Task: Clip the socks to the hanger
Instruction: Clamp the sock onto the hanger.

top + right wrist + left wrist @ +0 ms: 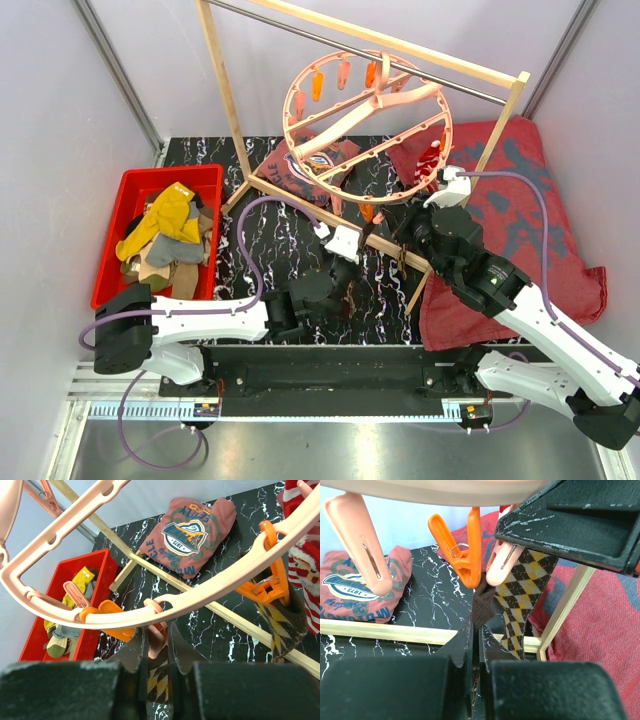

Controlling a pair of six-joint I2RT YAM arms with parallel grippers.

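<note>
Tan-brown argyle sock (282, 625) hangs clipped on pink hanger (65, 526).

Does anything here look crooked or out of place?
The hanger looks askew: its ring tilts steeply instead of hanging level, and the near rim dips low where the right gripper pinches a clip.

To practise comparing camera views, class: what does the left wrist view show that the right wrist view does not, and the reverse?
Left wrist only: the large dark-red patterned cloth. Right wrist only: the red plastic bin and the red-white striped sock. Both: the salmon-pink plastic ring hanger, a brown-tan argyle sock and the folded red printed cloth.
</note>
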